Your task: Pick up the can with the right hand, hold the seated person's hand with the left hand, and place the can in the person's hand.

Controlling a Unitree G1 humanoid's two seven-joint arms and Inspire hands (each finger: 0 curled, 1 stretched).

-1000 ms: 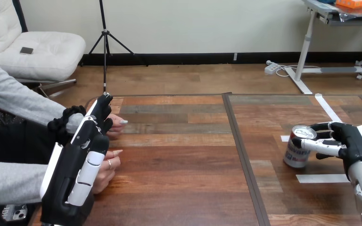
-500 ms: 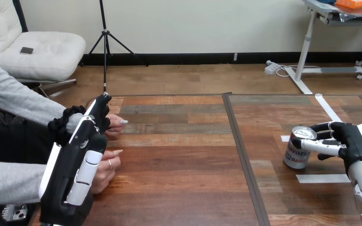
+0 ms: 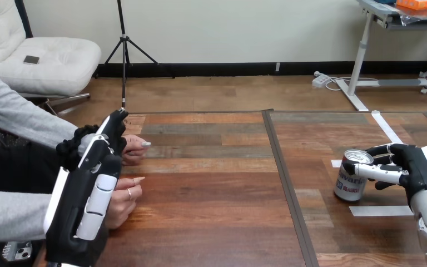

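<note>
Head view, near to far.

- Left hand [image 3: 92, 178]: black with white shells, reaching up from the lower left corner over the left edge of the brown wood-plank worktop [image 3: 211, 194]. Fingers [image 3: 117, 125] are straight and point away from the robot, so the hand is released, grasping nothing.
- Person's near hand [image 3: 123, 199]: on the worktop just right of the left hand's white thumb, loosely curled. Whether the two touch cannot be told.
- Short white tape strip [image 3: 381, 211]: flat on the right half of the worktop, near the right hand's wrist.
- Dark seam strip [image 3: 290, 183]: runs near to far and splits the worktop into left and right panels.
- Right hand [image 3: 417, 169]: comes in from the lower right and is grasping the can. Its thumb [image 3: 375, 173] lies across the near upper side and its fingers are curled behind the rim.
- Silver metal can with a red-and-white label [image 3: 349, 183]: on the right panel, just right of the seam and well apart from both of the person's hands. It leans slightly with the top toward the right hand. Its base rests on the worktop.
- Person's far hand [image 3: 135, 149]: on the worktop at the left edge, partly covered by the left hand's fingers. No grip on it is visible.
</note>
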